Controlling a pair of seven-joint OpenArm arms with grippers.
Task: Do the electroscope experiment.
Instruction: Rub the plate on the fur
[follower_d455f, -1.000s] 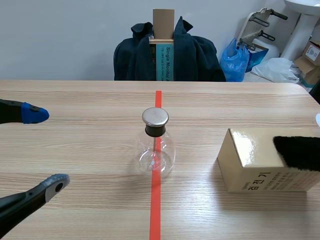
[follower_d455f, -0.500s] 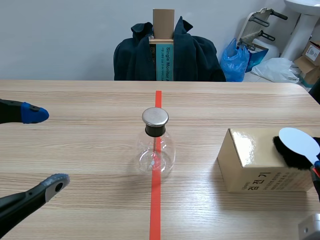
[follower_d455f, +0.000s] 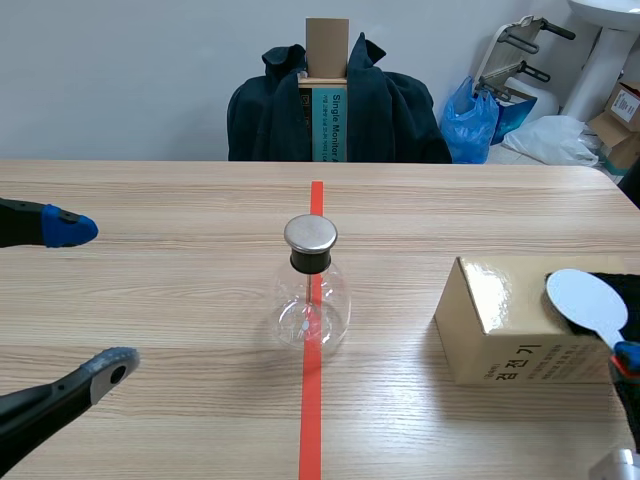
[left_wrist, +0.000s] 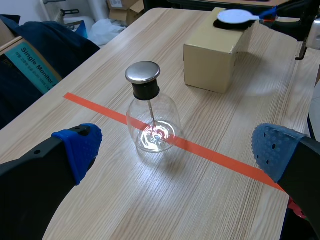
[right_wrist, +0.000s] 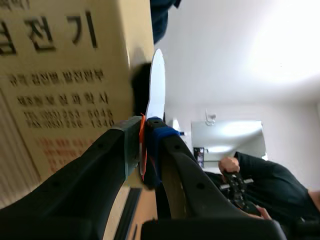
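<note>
**Electroscope flask (follower_d455f: 311, 290) (clear glass, round metal cap) is well off to the left of my paddle**

So the flask stands upright on the red tape line, about mid-worktop (follower_d455f: 180, 200).

My right pincer (right_wrist: 145, 131) is clamped shut on the thin handle of a flat white round paddle (follower_d455f: 585, 297). The paddle's long axis runs from my grip away from me, and the disc end lies over a black furry patch (follower_d455f: 630, 288) on top of a tan cardboard box (follower_d455f: 500, 320).

The flask is left of that box, well apart from it. I reckon the next move is a sideways carry to the left, paddle disc first, toward the metal cap.

My left pincer (follower_d455f: 90, 298) is wide open and holding nothing. It's actually the nearer one, with the flask just ahead between its blue pads (left_wrist: 80, 145).

Stuff I can't work out:
- Whether the disc is touching the fur or hovering just over it.
- Most of my right arm, which is cut off at the edge of the scene view.
- What hangs off the rod inside the flask, because the glare blots it out.
</note>
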